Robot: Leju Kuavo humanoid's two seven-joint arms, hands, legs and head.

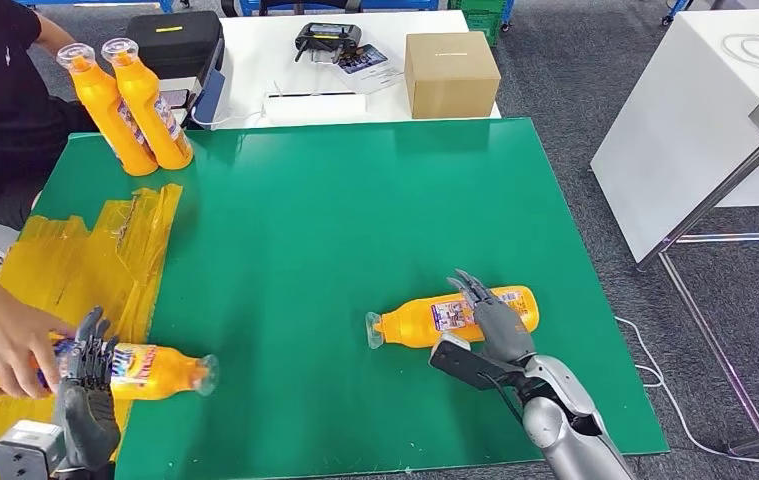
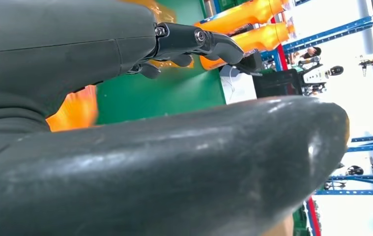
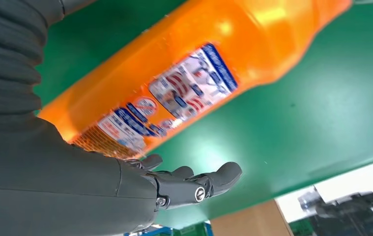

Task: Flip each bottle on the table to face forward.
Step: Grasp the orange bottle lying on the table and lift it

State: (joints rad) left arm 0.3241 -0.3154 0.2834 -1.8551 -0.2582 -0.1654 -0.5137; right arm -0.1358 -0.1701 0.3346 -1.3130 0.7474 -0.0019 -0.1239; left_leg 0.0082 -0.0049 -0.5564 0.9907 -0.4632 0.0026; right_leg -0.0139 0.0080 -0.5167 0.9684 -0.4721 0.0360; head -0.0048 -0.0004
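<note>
On the green desk [image 1: 355,200] two bottles lie on their sides. The right hand [image 1: 490,315] hovers over the right bottle [image 1: 425,320], fingers spread and grasping nothing, probably poised to roll it. The left hand [image 1: 90,355] is open near the left bottle [image 1: 155,368], which a person's hand [image 1: 0,345] touches. Two upright bottles [image 1: 135,105] stand at the far left corner.

The right hand [image 1: 490,318] reaches forward with its fingers [image 3: 209,182] stretched out and apart, holding nothing. The left hand [image 1: 88,365] is low on the left side, fingers pointing up and a little spread.
</note>
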